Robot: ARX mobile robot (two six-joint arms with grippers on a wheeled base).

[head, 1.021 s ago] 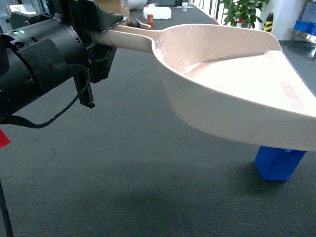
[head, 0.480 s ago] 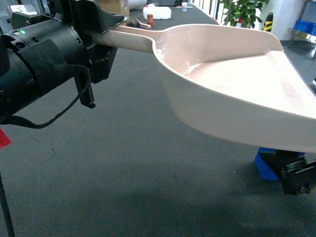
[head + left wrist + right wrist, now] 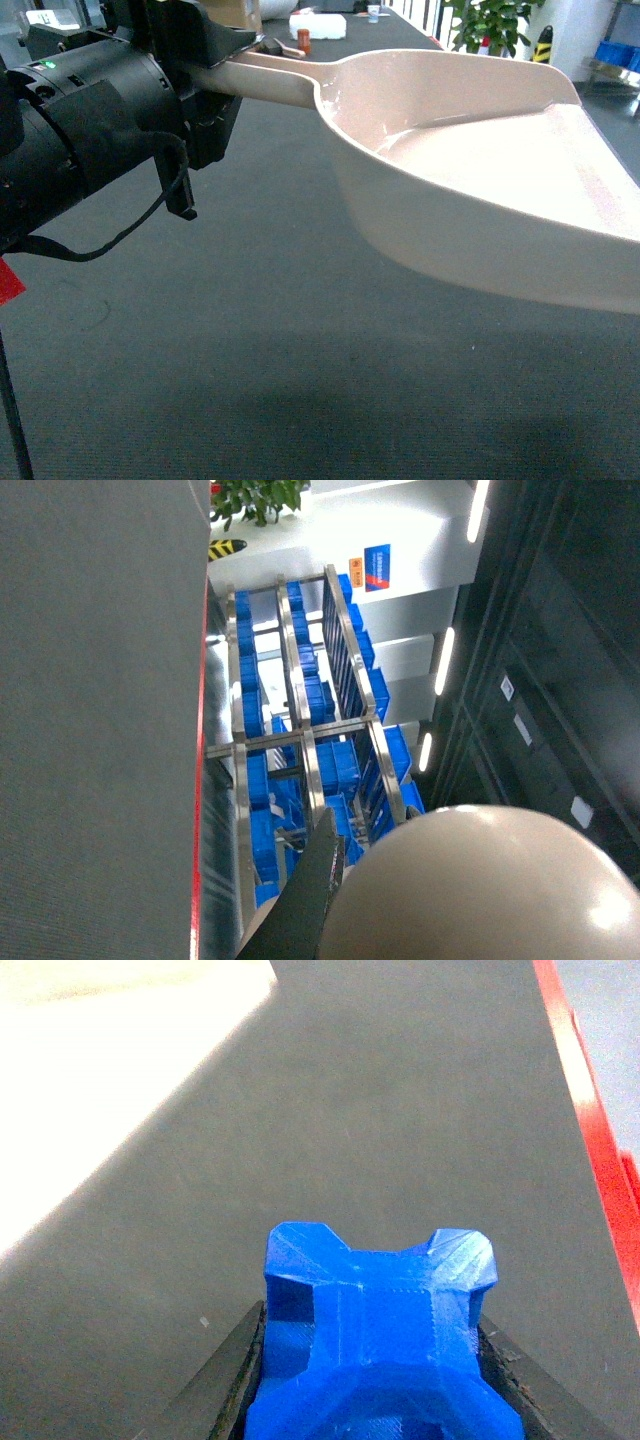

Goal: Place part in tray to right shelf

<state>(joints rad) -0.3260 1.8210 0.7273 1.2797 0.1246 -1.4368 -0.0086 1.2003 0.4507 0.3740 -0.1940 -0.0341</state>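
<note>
Gripping part between my right jaws, lifted off desk (gone from under tray in head view); left jaws clench tray handle; drop-in next.

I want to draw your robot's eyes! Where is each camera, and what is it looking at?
Head: up on the robot, looking forward and down at the grey table; the left arm holds the beige tray.
Left wrist: behind the tray's handle, facing the steel rack of blue crates.
Right wrist: looks along the right gripper, which clamps the blue part.
Shared: tray and table.
</note>
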